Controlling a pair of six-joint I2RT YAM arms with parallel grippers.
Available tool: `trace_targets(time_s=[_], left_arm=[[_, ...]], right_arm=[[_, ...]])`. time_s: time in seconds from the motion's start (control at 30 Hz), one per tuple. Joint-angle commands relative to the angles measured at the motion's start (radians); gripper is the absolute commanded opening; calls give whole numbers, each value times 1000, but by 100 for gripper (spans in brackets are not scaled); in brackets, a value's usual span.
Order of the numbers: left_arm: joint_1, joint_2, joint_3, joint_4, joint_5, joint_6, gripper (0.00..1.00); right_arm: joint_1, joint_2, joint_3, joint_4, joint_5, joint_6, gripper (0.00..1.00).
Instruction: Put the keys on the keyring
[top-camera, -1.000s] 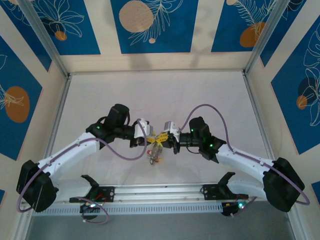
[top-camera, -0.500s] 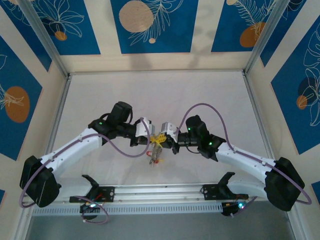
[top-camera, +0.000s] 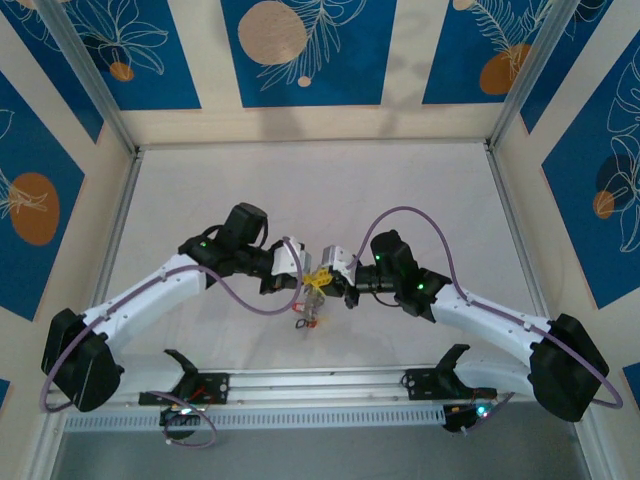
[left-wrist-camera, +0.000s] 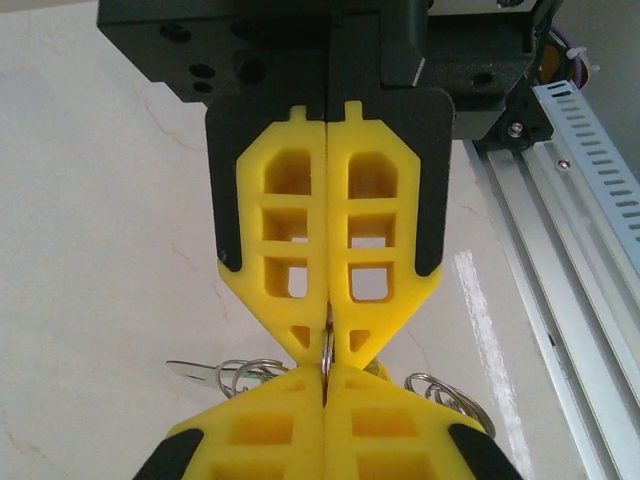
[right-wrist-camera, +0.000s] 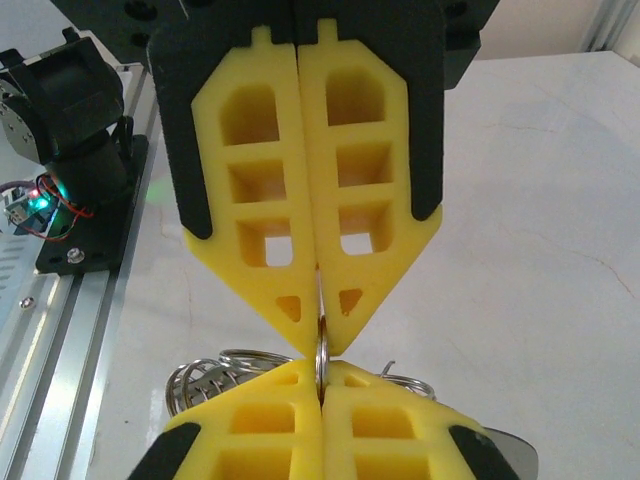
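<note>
Both arms meet tip to tip above the middle of the worktop. The left end effector is pressed together on the keyring, and the right end effector is likewise clamped on its thin wire. A cluster of keys dangles beneath on small split rings, so threading looks well advanced. Whether any key is left to add cannot be told. The keyring shows edge-on in both wrist views, so it seems to stand upright, its plane running along the line between the two arms. The keys hang with their long axes pointing down toward the worktop.
</note>
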Motion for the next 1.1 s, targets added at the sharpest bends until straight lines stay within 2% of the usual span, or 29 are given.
trace_targets(time_s=[0.0, 0.17, 0.3, 0.43, 0.6, 0.77, 0.9, 1.07], left_arm=[[1, -66, -39, 108, 37, -38, 0], [15, -83, -46, 140, 99, -77, 0], [15, -90, -56, 160, 113, -78, 0], [15, -86, -70, 182, 129, -82, 0], [15, -87, -72, 187, 142, -83, 0], [15, -90, -71, 178, 139, -74, 0], [15, -107, -84, 172, 81, -64, 0], [15, -77, -47, 77, -42, -42, 0]], right_arm=[[12, -36, -25, 92, -3, -1, 14], [0, -69, -81, 134, -6, 39, 27], [-1, -92, -105, 147, -5, 63, 27], [-3, -90, -97, 149, -14, 66, 22], [-3, -66, -90, 187, -17, 82, 19], [-3, -50, -76, 181, -35, 82, 7], [-5, -64, -74, 160, -26, 74, 0], [-14, -106, -77, 137, -12, 73, 0]])
